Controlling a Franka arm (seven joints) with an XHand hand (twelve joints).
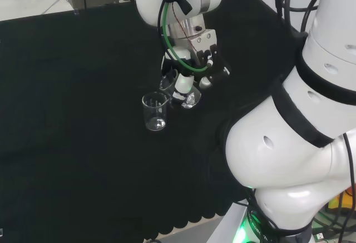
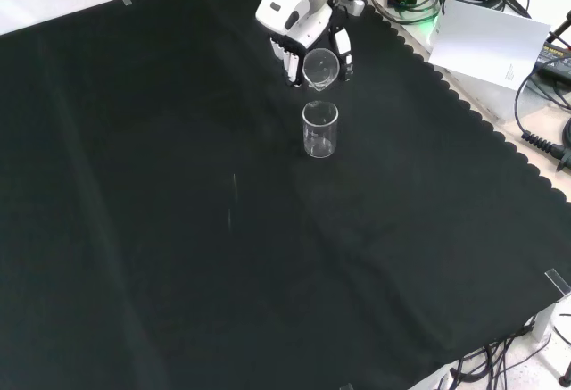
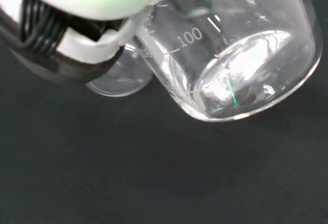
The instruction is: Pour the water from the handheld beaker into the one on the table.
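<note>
front view: hand (image 2: 299, 37) curled round tilted beaker (image 2: 320, 68) (mouth toward table beaker (image 2: 319, 129))

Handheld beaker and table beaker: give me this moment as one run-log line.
hand: shut on handheld beaker | handheld beaker: tilted, mouth toward table beaker | table beaker: upright on black cloth | stream: not discernible

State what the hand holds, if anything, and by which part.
The hand holds a beaker by its side wall, tilted with its mouth toward the beaker on the cloth.
</note>
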